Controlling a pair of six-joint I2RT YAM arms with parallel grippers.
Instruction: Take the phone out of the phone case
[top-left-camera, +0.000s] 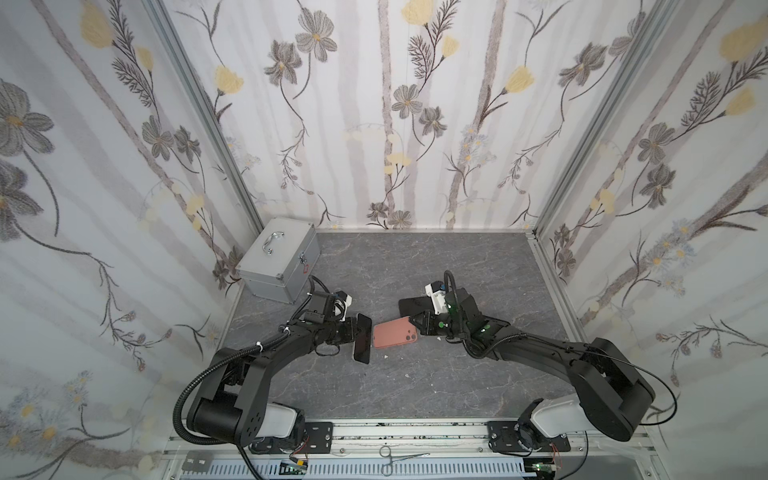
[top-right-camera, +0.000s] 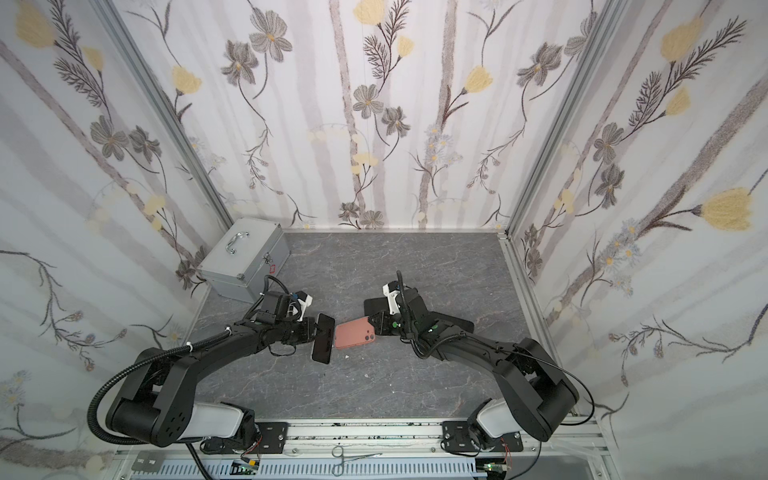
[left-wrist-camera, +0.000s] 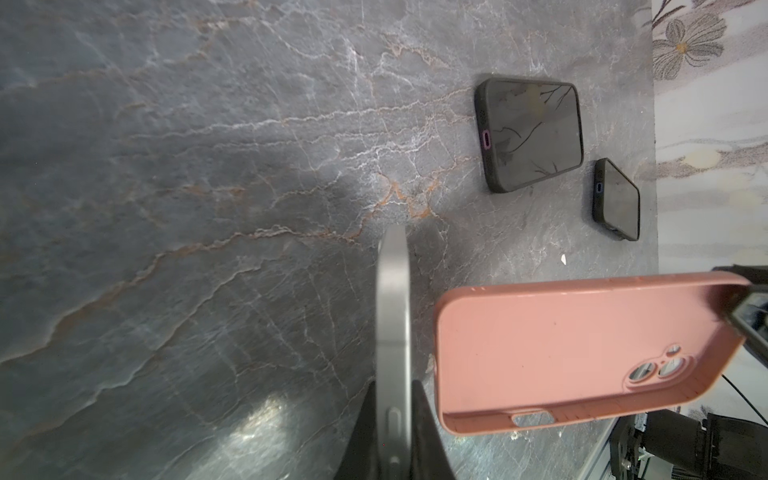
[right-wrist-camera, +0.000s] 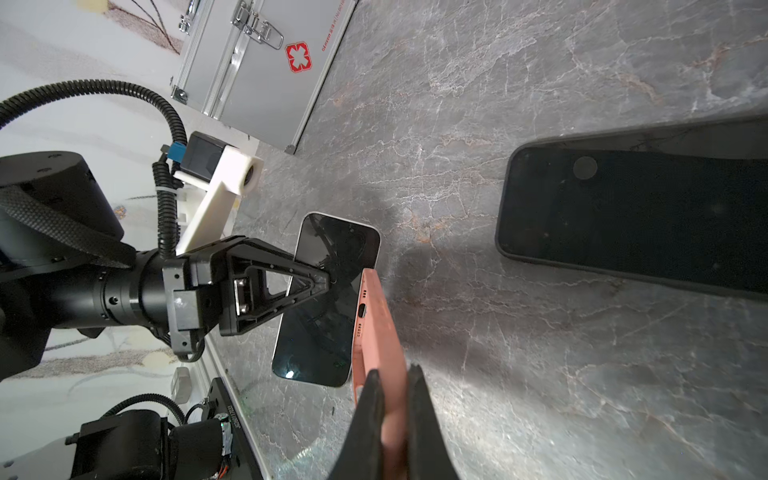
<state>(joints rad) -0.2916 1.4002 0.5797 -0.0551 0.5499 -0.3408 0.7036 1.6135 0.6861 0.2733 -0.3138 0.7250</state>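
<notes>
Left gripper: my left gripper (top-left-camera: 356, 332) is pinched tight on the phone (left-wrist-camera: 392, 316), 1 finger (right-wrist-camera: 307, 276) on the screen and 1 on the back, about mid-length.
Phone: bare and out of the case, held on edge over the table (top-left-camera: 415, 374), dark screen turned toward my right arm.
Right gripper: my right gripper (right-wrist-camera: 395, 399) is clamped on the case (left-wrist-camera: 540, 345) at its camera-hole end.
Case: pink, empty, lifted off the table, just beside the phone (a narrow gap shows between them in both top views).
Table: gray marble pattern.
Other items: 1 black phone (left-wrist-camera: 532, 133) and a second black phone (left-wrist-camera: 619, 199) lie flat, screens up, near each other.
Back left corner: 1 silver metal box (top-left-camera: 278, 257) with a handle.
</notes>
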